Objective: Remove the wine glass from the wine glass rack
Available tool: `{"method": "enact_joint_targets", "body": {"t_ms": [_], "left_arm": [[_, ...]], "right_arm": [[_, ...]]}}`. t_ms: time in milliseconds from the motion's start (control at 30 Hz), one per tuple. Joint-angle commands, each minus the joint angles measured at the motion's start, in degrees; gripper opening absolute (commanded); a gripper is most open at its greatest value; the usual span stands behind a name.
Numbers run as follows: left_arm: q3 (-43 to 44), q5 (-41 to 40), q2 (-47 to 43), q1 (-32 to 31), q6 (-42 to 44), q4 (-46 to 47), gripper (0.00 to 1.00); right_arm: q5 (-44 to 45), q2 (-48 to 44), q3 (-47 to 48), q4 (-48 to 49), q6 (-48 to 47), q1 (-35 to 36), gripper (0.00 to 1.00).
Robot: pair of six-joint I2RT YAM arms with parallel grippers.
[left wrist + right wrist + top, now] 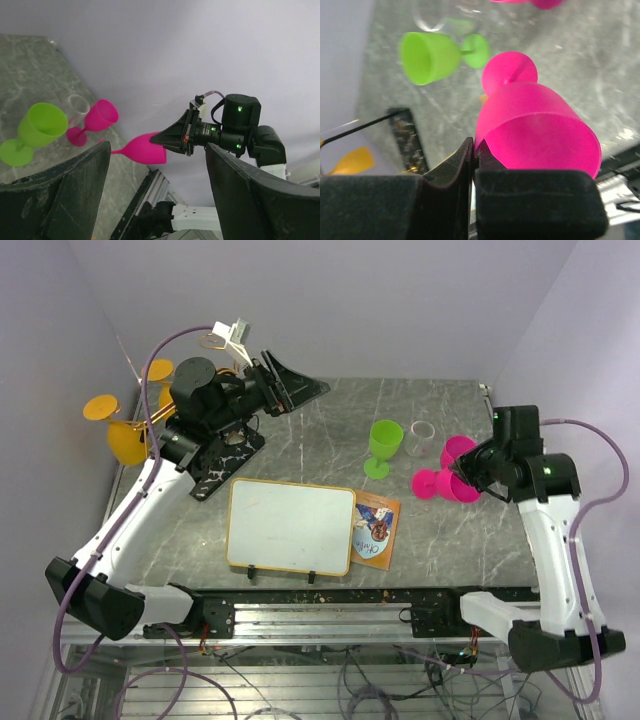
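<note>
Fingers [65, 195] of the left gripper [157, 147] are spread wide, and nothing is held between them. They are raised beside the black, white-veined marble-look wine glass rack [228, 452] at the far left of the grey table [480, 540], where orange plastic wine glasses [125, 440] are hung from its gold wire arms. The right gripper [474, 161] is pinched onto the rim of a bright pink plastic wine glass [535, 130], which is held on its side near a lime-green goblet [384, 443].
</note>
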Motion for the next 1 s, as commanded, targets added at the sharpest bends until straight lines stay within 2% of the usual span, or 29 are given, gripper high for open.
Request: {"method": "enact_joint_targets", "body": {"t_ms": [0, 133, 367, 567, 767, 967], "left_arm": [[1.57, -3.99, -0.80, 0.41, 6.66, -8.19, 0.87], [3.31, -6.95, -1.99, 0.46, 9.71, -12.95, 0.87], [6.50, -13.88, -4.94, 0.67, 15.59, -22.76, 0.89], [6.02, -20.87, -7.54, 1.03, 18.04, -29.06, 0.89], [5.34, -27.53, -9.93, 1.74, 19.61, -34.50, 0.91], [7.07, -26.77, -9.31, 6.16, 21.20, -39.80, 0.91]], "right_arm": [[5.82, 6.30, 0.59, -12.37, -1.24, 0.00, 0.00], [4.67, 11.87, -2.65, -12.05, 0.64, 0.00, 0.00], [9.43, 20.36, -2.19, -11.24, 2.13, 0.08, 0.00], [11.93, 21.45, -6.23, -7.13, 2.43, 1.01, 0.00], [16.97, 21.73, -7.17, -5.93, 4.72, 5.02, 0.00], [18.87, 22.13, -8.21, -4.97, 5.89, 7.49, 0.09]]}}
